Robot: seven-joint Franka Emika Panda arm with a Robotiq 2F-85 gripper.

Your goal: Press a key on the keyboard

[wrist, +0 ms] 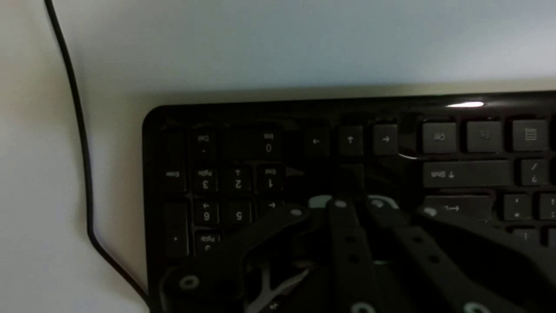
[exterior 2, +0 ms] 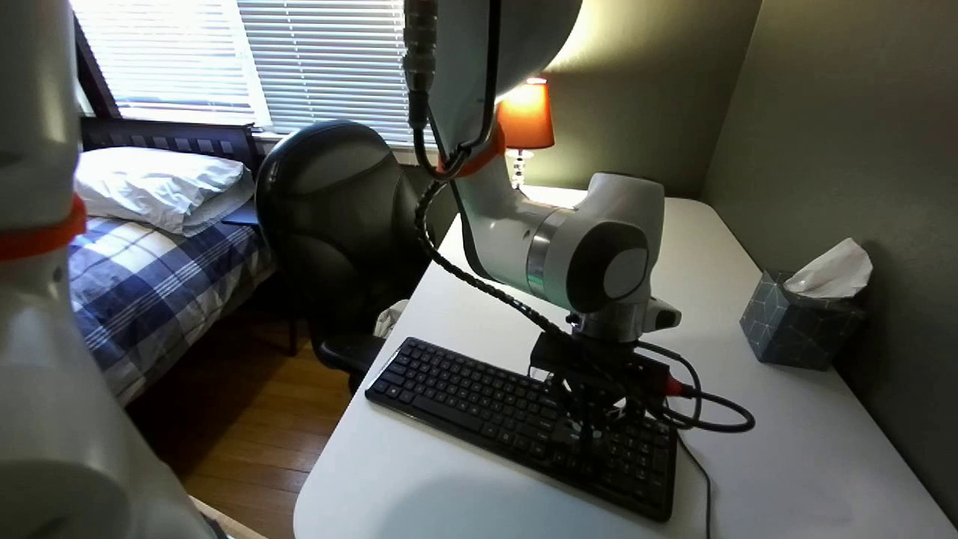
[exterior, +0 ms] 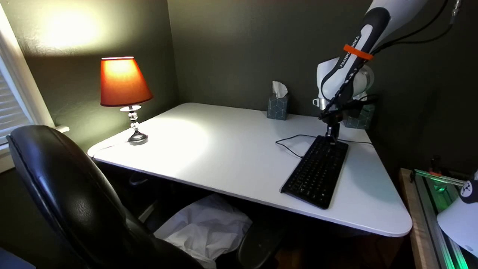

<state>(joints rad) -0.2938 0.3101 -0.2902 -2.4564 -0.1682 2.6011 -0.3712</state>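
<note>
The black keyboard (exterior: 317,175) lies flat on the white desk in both exterior views (exterior 2: 456,393). In the wrist view the keyboard (wrist: 467,174) appears upside down, with its number pad on the left. A thin dark cable (wrist: 82,130) runs from it. My gripper (exterior: 331,140) points down over the number-pad end of the keyboard, also in an exterior view (exterior 2: 587,449). In the wrist view the gripper's fingertips (wrist: 354,193) are close together, shut and holding nothing, over the strip between number pad and Enter key. Whether the tips touch a key cannot be told.
The white desk (exterior: 231,149) carries a tissue box (exterior: 277,107) by the wall and a red-shaded lamp (exterior: 125,84) at the far end. Another box (exterior: 361,117) stands behind my arm. A black chair (exterior: 67,194) stands at the desk's edge.
</note>
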